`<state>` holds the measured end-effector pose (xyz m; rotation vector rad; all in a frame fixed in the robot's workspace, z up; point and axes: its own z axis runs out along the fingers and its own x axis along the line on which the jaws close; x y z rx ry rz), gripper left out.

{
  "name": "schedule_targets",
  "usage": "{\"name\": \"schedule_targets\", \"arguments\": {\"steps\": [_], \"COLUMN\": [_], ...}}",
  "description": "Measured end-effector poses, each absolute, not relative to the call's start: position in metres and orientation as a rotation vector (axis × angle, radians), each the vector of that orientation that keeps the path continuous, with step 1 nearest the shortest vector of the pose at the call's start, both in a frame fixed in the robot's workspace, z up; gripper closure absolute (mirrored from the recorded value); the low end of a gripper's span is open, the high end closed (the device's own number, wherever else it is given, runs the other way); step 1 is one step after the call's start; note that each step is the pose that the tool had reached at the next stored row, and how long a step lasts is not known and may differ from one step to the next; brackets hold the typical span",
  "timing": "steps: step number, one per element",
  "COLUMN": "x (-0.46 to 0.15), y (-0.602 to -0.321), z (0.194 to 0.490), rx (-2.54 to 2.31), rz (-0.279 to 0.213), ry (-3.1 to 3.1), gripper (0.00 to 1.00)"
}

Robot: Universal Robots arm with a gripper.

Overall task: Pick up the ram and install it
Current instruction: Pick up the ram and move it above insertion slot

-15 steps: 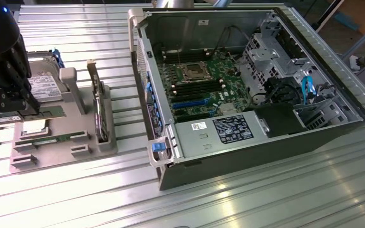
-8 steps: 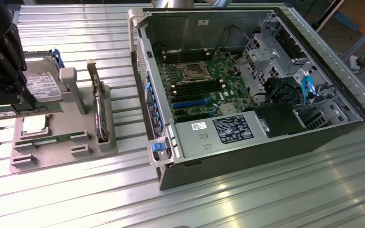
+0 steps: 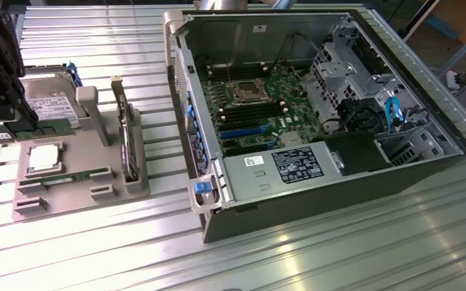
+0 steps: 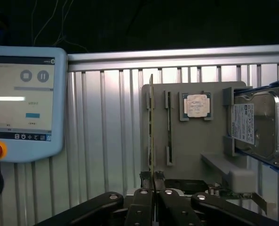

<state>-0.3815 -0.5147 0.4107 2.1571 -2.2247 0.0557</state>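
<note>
My black gripper (image 3: 24, 124) is squeezed tight on the thin green ram stick with little dark chips (image 3: 55, 127). In the wrist view my two fingers pinch the ram stick (image 4: 151, 127) around its middle, and part of it sticks out on both sides of them, edge up, like a ruler held by the middle.

I think the stick is up out of its place. It hangs over the flat grey holder tray (image 3: 71, 203) and pokes past the tray's edge on the exterior view's left. A second green stick (image 3: 67, 178) just like it lies in the tray, close by. I am not touching that one.

The big open computer case (image 3: 298, 200) is well apart from me, off toward the exterior view's right. Inside it is a green main board (image 3: 269, 124) with long dark slots (image 3: 253, 112). My stick lies long-ways almost the same way those slots run, only tipped a little. So the stick's home is off to that side, not under me.
</note>
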Motion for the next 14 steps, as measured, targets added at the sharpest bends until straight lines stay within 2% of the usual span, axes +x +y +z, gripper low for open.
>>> {"name": "schedule_targets", "arguments": {"steps": [4,14], "x": [-0.3815,-0.3737], "y": [-0.5147,-0.5147], "z": [0.4206,0.4209], "rx": [2.155,2.155], "rz": [0.06,0.059], "ry": [-2.223,-2.222], "gripper": [0.88,0.88]}}
